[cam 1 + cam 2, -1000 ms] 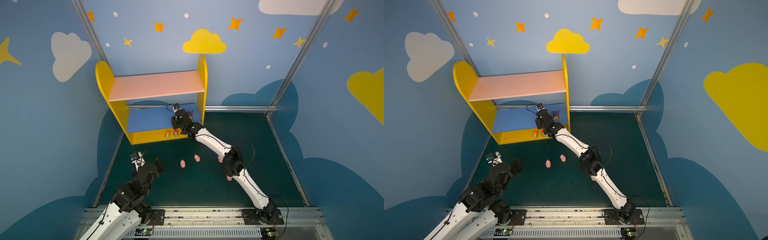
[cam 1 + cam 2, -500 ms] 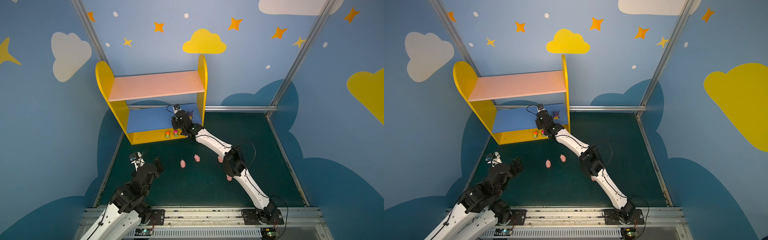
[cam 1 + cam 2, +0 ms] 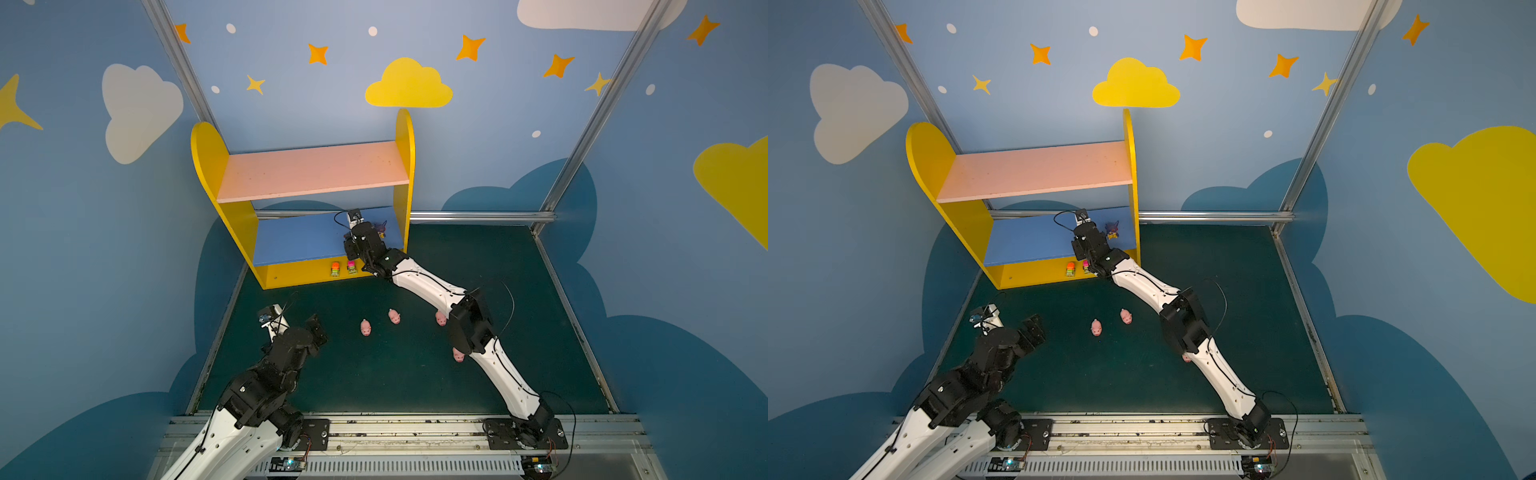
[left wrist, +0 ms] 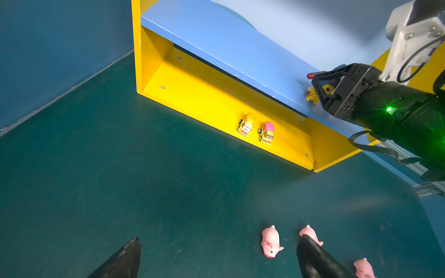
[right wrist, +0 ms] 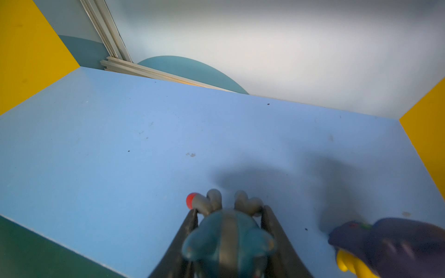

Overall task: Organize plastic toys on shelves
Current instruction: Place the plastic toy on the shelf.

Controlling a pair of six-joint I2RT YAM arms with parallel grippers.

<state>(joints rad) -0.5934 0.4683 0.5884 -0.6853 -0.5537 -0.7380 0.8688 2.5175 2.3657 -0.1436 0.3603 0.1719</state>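
Left claw (image 4: pixel 219 243): we see its jaws spread wide, high over the green mat (image 3: pixel 374 382).
Pink pigs (image 3: pixel 365 327): four lie loose on the mat, two of them partly under our right arm (image 3: pixel 432 286).
Green cars (image 4: pixel 246 124): two stand side by side on the yellow base of the shelves (image 3: pixel 210 158).
Right claw (image 5: pixel 229 210): pinching a blue-green figure (image 5: pixel 227 243) over the blue board (image 5: pixel 120 144), near its front edge.
Second figure (image 3: pixel 1112 229): stands on the blue board, just beside our claw.

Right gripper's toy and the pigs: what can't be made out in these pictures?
- held figure: blurred in the right wrist view; the right gripper covers it in both top views.
- second figure: blurred, cut off by that view's edge.
- one pig: half hidden under the right arm in both top views.
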